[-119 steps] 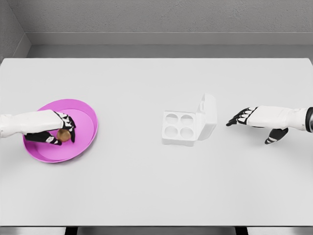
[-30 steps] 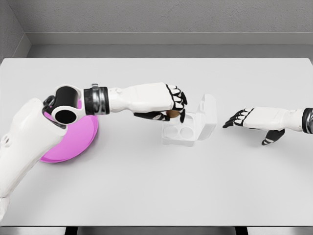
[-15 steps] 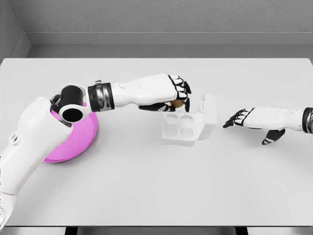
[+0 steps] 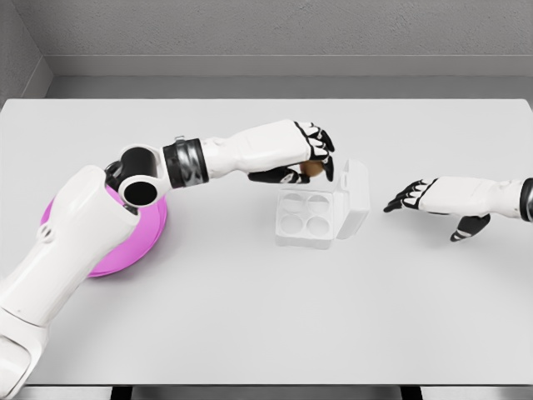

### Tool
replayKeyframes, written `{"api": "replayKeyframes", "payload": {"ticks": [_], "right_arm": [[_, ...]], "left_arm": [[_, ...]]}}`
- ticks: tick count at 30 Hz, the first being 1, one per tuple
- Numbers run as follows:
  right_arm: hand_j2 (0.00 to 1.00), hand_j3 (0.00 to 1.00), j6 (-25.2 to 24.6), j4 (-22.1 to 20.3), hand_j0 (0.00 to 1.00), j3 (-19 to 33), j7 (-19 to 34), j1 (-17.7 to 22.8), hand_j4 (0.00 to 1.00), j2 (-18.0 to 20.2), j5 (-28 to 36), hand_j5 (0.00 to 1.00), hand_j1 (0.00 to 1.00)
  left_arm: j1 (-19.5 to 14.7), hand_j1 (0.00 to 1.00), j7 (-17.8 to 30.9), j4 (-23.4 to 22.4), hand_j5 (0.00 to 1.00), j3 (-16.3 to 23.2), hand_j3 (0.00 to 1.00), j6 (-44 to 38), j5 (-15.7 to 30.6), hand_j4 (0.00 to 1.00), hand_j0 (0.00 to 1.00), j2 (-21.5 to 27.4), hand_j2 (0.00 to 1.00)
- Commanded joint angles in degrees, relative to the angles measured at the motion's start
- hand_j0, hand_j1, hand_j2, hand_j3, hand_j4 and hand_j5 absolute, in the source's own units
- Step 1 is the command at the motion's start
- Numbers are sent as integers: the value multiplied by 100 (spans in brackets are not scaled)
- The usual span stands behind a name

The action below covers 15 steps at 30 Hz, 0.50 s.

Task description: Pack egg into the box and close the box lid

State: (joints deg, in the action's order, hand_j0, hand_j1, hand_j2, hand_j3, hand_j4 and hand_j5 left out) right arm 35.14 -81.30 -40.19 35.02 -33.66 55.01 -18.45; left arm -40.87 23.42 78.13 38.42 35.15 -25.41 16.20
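A brown egg [image 4: 312, 169] sits in the curled fingers of my left hand [image 4: 306, 161], which hovers above the far edge of the white egg box [image 4: 306, 218]. The box has round cups that all look empty, and its lid [image 4: 356, 197] stands open on the right side. My right hand [image 4: 414, 197] floats to the right of the lid, apart from it, with fingers stretched out and holding nothing. The pink plate [image 4: 133, 240] lies at the left, partly hidden behind my left arm.
The white table [image 4: 266, 317] spreads wide around the box. A grey wall runs along its far edge.
My left hand has carried the egg from the pink plate across to the box, and in the last second it rose and shifted slightly right and back. The right hand barely moved.
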Motion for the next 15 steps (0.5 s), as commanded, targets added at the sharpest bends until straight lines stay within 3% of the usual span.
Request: {"api": "replayKeyframes", "payload": {"ticks": [1,3,9,15], "right_arm": [[100,100,-14,-9,100,3,-2,0,100,1,26,100,100],[100,100,-14,-9,100,3,-2,0,100,10,26,100,100],[100,100,-14,-18,100,3,-2,9,100,10,34,100,100],[100,100,-14,-9,100,3,-2,9,100,18,34,100,100]], "left_arm": [[0,51,-65,-8,51,-2,51,-15,36,51,51,-12,51],[0,51,-65,0,51,104,51,-15,19,51,51,-20,51],[0,51,-65,0,51,156,51,-15,-640,51,51,-12,51],[0,51,-65,-8,51,165,51,-15,-763,51,51,-20,51]]}}
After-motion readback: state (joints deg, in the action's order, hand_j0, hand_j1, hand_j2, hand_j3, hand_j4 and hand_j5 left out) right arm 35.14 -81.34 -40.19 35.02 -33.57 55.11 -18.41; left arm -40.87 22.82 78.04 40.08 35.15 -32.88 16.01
